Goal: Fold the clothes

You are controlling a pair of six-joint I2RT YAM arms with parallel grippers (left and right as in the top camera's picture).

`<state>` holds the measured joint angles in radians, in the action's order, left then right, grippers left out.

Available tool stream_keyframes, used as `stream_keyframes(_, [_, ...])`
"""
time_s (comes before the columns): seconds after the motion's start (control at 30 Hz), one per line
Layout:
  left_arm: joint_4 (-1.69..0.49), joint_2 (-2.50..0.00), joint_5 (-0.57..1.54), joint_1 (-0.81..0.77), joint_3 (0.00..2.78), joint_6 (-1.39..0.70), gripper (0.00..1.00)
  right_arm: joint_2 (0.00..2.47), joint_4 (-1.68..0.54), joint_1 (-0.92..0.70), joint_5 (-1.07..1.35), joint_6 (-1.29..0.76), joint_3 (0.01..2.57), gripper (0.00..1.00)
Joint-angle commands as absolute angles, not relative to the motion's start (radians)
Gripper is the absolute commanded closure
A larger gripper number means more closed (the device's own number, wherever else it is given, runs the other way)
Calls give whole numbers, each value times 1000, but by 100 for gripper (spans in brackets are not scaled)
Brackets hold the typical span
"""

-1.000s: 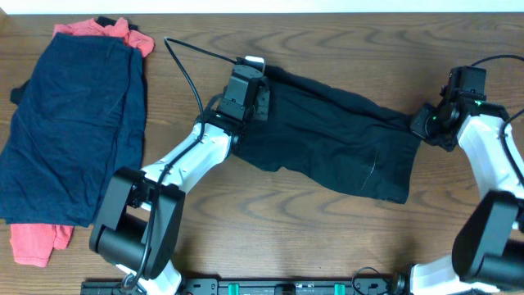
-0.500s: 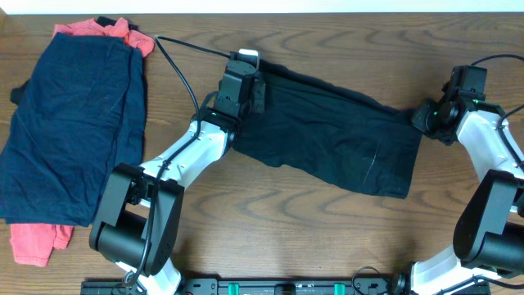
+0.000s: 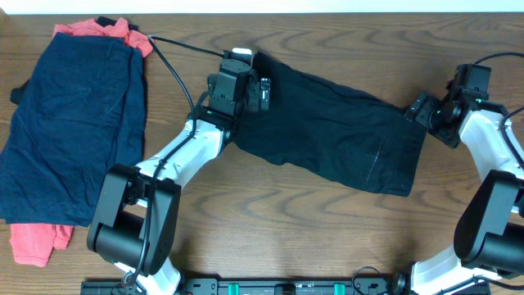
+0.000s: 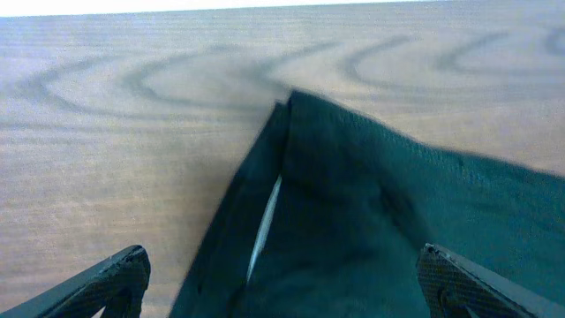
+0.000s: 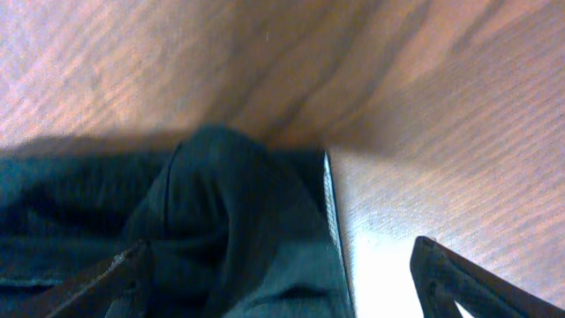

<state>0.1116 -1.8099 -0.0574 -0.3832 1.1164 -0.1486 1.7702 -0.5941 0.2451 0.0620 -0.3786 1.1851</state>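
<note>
**Ana:** How many garments were on the table (image 3: pixel 270 238)?

**Ben:** I counted three colours. One pair of black shorts (image 3: pixel 336 135) lay spread across the middle, slanting from far left to near right. One pair of navy shorts (image 3: pixel 74 123) lay flat at the left. Red cloth (image 3: pixel 37 242) stuck out from under the navy pair at both the near end and the far end. I couldn't tell whether that was one piece or two.

**Ana:** And the claws?

**Ben:** There were two, one per arm, both spread wide and gripping nothing. The left claw (image 3: pixel 243 82) hung over the far left corner of the black shorts. In its own camera its fingers (image 4: pixel 110 278) stood far apart, one above bare wood and the other above the cloth. Between them lay the corner and a pale strip (image 4: pixel 265 225) of lining.

**Ana:** The right one?

**Ben:** The right claw (image 3: pixel 423 113) sat at the far right corner of the same shorts, just as wide. A bunched fold of cloth lay between its fingers (image 5: pixel 450 274). I couldn't tell whether either claw's tips touched the fabric.

**Ana:** Was there room to move?

**Ben:** Bare wood ran between the navy shorts and the black shorts, crossed only by the left arm and its black cable (image 3: pixel 176 57). A broad band of wood lay along the near side of the black shorts, between the two arms. The far left corner of the black shorts lay close to the table's far edge. The navy pair reached nearly to the left border of the overhead view.
</note>
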Motion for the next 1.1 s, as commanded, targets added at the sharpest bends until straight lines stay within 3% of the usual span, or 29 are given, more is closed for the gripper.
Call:
stream_keyframes(0.0, [53, -1731, -10, -382, 1140, -138, 2, 1705, -653, 248, 113, -376, 1255, 9])
stream_keyframes(0.13, [-84, -1656, -10, -382, 1151, -125, 2, 1625, -773, 221, 133, -335, 1316, 17])
stream_keyframes(0.2, [-165, -1613, -10, -381, 1152, -109, 2, 1581, -826, 192, 132, -335, 1323, 37])
stream_keyframes(0.27, [-227, -1584, -11, -379, 1152, -101, 2, 1567, -867, 158, 131, -331, 1323, 69])
stream_keyframes(0.33, [-286, -1559, -11, -375, 1152, -100, 2, 1572, -905, 119, 127, -331, 1315, 91])
stream_keyframes(0.4, [-335, -1542, -11, -369, 1152, -97, 2, 1587, -925, 85, 117, -332, 1294, 99])
stream_keyframes(0.87, [-475, -1532, -11, -304, 1150, -78, 2, 1756, -883, 40, 94, -389, 1062, 99])
stream_keyframes(0.97, [-479, -1532, -11, -304, 1150, -77, 2, 1804, -794, 40, 54, -376, 1028, 91])
stream_keyframes(1.07, [-488, -1532, -12, -304, 1150, -35, 2, 1889, -712, 41, 41, -364, 1023, 90])
